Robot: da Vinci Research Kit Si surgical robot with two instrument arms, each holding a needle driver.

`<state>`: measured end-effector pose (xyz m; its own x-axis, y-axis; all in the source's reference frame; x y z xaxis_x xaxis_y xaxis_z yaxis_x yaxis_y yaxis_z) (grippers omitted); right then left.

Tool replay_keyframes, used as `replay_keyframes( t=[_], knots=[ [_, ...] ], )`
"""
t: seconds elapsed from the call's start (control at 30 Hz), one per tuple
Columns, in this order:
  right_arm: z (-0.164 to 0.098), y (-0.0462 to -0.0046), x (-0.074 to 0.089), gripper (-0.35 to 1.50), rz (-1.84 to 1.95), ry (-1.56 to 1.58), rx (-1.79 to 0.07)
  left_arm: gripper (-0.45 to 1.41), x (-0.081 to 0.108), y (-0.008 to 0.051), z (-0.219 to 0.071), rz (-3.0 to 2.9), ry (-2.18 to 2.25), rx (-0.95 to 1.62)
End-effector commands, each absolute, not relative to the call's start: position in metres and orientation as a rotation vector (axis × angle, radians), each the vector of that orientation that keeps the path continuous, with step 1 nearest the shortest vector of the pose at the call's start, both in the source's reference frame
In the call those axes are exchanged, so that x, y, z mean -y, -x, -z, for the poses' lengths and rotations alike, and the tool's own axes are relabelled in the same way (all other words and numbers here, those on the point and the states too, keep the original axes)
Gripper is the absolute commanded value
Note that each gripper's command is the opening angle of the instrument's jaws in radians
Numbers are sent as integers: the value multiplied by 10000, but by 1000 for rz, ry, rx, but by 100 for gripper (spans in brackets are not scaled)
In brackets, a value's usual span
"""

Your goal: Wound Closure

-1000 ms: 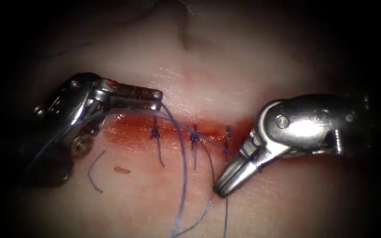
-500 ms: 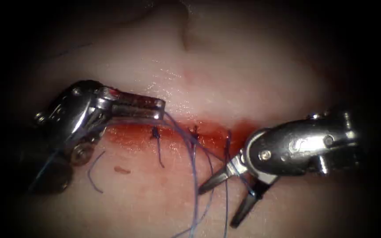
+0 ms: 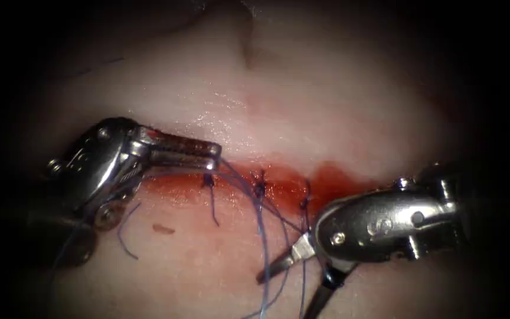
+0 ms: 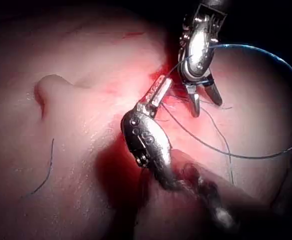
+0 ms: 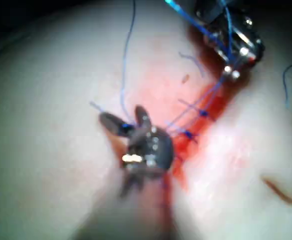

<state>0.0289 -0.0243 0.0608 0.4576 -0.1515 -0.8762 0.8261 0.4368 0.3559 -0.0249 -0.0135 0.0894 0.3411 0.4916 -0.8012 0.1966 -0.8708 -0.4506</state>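
Gripping thread (image 3: 261,236), left gripper (image 3: 208,155); right gripper (image 3: 293,283) agape (needle unseen).

The endoscope looks down from above and in front at the cut (image 3: 278,183) running across the tissue (image 3: 302,88), near enough that both tools reach in from opposite sides. Each wrist view looks very closely along its own shaft: the left tool (image 4: 158,92), the right tool (image 5: 123,120). All three share the stitched cut and both tools.
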Motion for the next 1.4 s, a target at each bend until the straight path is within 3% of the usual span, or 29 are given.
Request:
replay_keyframes(
  t=[0.03,0.43,0.67,0.7,0.73,0.8,1.4],
  knots=[
    [-611,-291,248,73,718,-913,-890,-45,143,254,-900,-1538,2334,620],
    [-601,-281,237,61,674,-867,-941,-45,146,255,-903,-1541,2333,630],
    [-588,-278,238,34,669,-883,-971,-45,146,255,-903,-1542,2329,641],
    [-587,-278,240,17,676,-896,-974,-45,146,255,-903,-1542,2329,642],
    [-587,-278,240,17,676,-896,-974,-45,146,255,-903,-1542,2329,642],
    [-584,-278,244,0,686,-908,-973,-45,146,255,-903,-1541,2332,645],
    [-591,-292,263,12,693,-901,-979,-45,148,253,-903,-1542,2327,642]
  ],
)
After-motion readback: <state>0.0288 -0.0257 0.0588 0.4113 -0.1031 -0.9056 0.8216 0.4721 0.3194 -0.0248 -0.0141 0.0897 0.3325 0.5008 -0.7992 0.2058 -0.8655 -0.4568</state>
